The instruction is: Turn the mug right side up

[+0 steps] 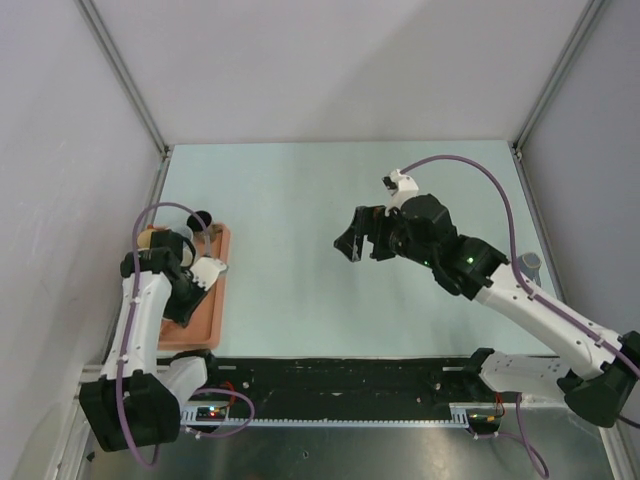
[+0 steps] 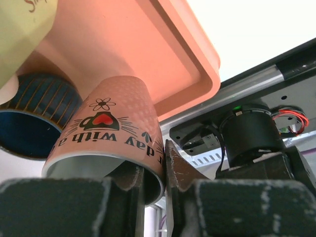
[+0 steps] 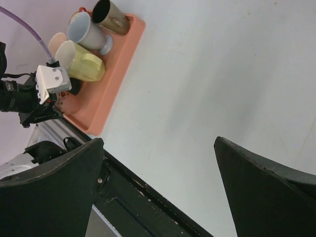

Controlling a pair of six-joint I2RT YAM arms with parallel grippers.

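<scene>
**Left jaws clamped on the pink mug's rim at the tray's near end; right jaws spread wide and empty**
Left wrist view: one finger sits outside the rim of the mug and the other inside. The mug is tilted, with its mouth toward the camera and its base toward the tray; contact with the tray cannot be determined. A blue ribbed cup sits just beside it, under a yellow-green mug. In the top view the left arm hides the mug, and the right arm hangs over the middle of the counter, well apart from the tray. Both the right wrist view and the top view show the grey cup and dark cup at the tray's far end
</scene>
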